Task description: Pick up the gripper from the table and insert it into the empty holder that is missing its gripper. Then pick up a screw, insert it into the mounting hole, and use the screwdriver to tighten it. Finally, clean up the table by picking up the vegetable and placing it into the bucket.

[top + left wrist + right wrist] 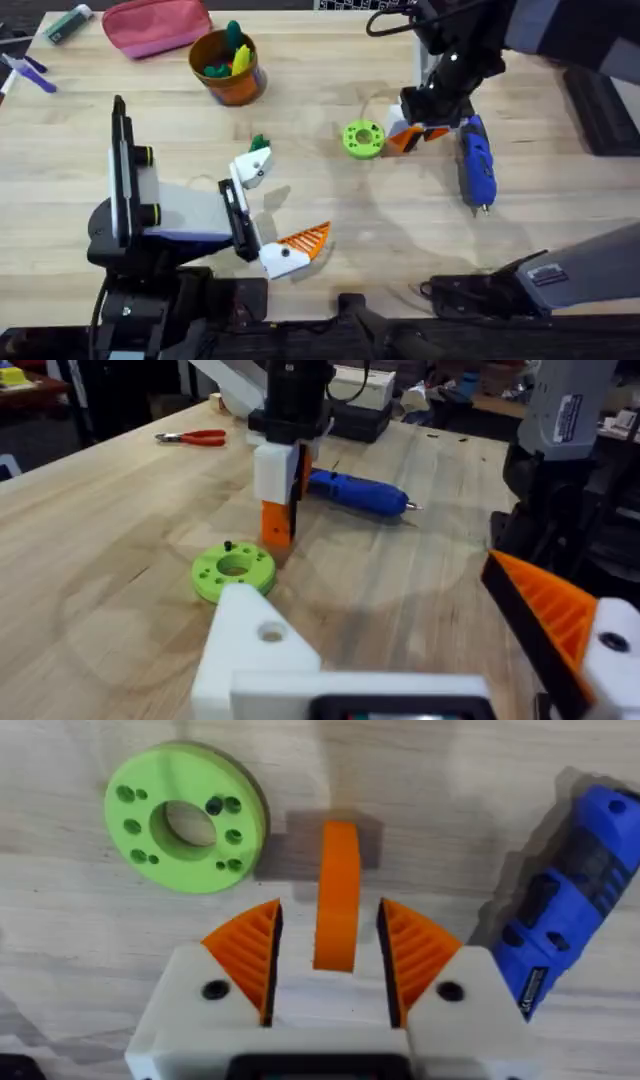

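One loose orange wedge (338, 895) stands on edge on the tabletop (330, 130), between the two orange pads of the right hand (330, 975); the pads sit apart, a gap showing on each side of the wedge. From overhead that right hand (432, 112) is down near the far right of the tabletop, with one lime-green disc (362, 139) just beside it on one side and one blue screwdriver (477, 168) just beside it on the other.

The left hand (268, 215) is held well above the tabletop at the near left, fingers apart and holding nothing. One finger carries an orange pad (306, 240); the other is a bare white holder (250, 168), with a small dark-green vegetable (259, 143) on the tabletop below and beyond its tip.

The left wrist view adds red pliers (191, 437) on the tabletop behind the right arm. One orange-brown bucket (229, 66) stands at the far edge beside a pink pouch (157, 25), and bare wood lies between the two hands.
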Robot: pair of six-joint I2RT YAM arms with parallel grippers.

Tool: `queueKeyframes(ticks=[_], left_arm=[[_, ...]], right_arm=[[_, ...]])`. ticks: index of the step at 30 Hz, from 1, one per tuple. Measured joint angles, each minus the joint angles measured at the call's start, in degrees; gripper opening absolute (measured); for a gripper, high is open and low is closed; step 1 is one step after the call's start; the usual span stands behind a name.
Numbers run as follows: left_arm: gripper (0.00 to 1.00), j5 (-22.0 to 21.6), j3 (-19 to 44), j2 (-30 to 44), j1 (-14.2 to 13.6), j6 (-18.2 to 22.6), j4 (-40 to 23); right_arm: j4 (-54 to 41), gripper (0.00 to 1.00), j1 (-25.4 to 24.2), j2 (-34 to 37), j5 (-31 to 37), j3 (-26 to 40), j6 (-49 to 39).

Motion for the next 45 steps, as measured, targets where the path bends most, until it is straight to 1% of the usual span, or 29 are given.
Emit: queueKeyframes(ticks=[6,13,24,25,28,32,34,45], left_arm=[[0.985,0.0,0.0,0.0,0.0,0.0,0.0],[0.986,0.0,0.0,0.0,0.0,0.0,0.0],[0.985,0.0,0.0,0.0,0.0,0.0,0.0],[0.985,0.0,0.0,0.0,0.0,0.0,0.0],[0.985,0.0,0.0,0.0,0.0,0.0,0.0],[0.986,0.0,0.0,0.0,0.0,0.0,0.0],[0.986,0.0,0.0,0.0,0.0,0.0,0.0],[0.986,0.0,0.0,0.0,0.0,0.0,0.0]], right_arm=[[0.0,0.543,0.0,0.0,1.9,0.0,0.1],[0.0,0.479,0.0,0.0,2.7,0.0,0.8],[-0.2,0.373,0.0,0.0,2.1,0.0,0.9],[-0.2,0.344,0.0,0.0,2.0,0.0,0.9],[-0.2,0.190,0.0,0.0,1.6,0.0,0.9],[-0.2,0.096,0.0,0.0,1.4,0.0,0.9],[-0.1,0.020,0.0,0.0,1.4,0.0,0.9],[-0.1,0.016,0.0,0.0,1.4,0.0,0.9]])
